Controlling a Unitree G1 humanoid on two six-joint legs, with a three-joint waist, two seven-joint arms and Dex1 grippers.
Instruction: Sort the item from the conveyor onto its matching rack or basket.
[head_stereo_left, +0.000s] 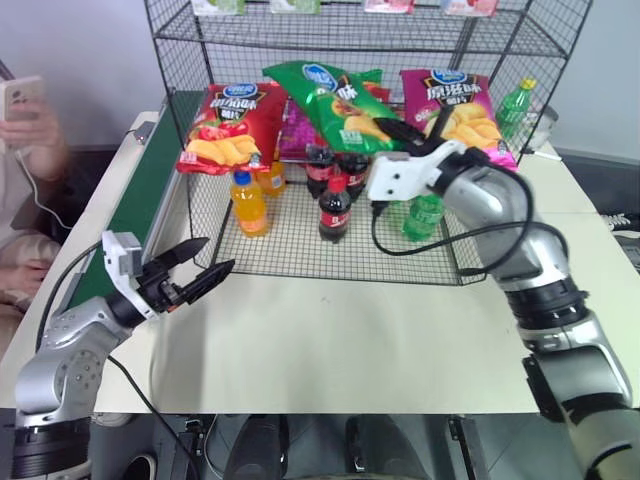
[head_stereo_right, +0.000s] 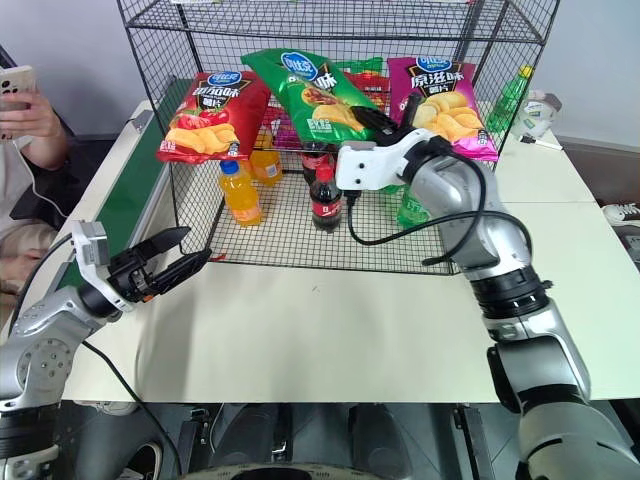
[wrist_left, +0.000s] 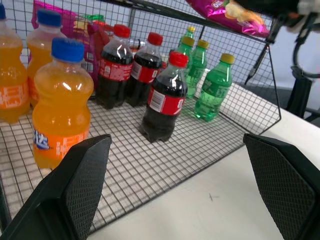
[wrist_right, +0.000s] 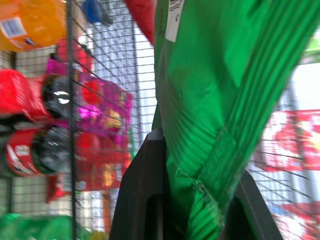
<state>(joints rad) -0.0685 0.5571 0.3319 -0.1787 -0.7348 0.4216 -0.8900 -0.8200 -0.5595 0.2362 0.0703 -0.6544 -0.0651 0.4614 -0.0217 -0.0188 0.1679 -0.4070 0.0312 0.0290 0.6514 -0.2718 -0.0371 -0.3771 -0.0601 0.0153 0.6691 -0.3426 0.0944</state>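
— So how far along is the sorting?
— Well past the pickup, I'd say. The right end effector is pressed together on a lower corner of the green crisps bag, and the bag hangs at the front of the black wire rack, level with the crisps tier, between the red crisps bag and the pink crisps bag. It is off the conveyor but not yet let go.
— What is left?
— Setting it down on that tier and opening the grip, by my reading.
— Any room for that?
— Tight. The slot between the red and pink bags is narrow, and the cola bottles and orange soda bottle stand right beneath on the bottom grid. The rack's slanted side wires close in on the right.
— And the other arm?
— The left end effector hovers with its fingers spread wide and empty, above the desk's left edge, just before the rack's front left corner. The desk's front stretch is bare.
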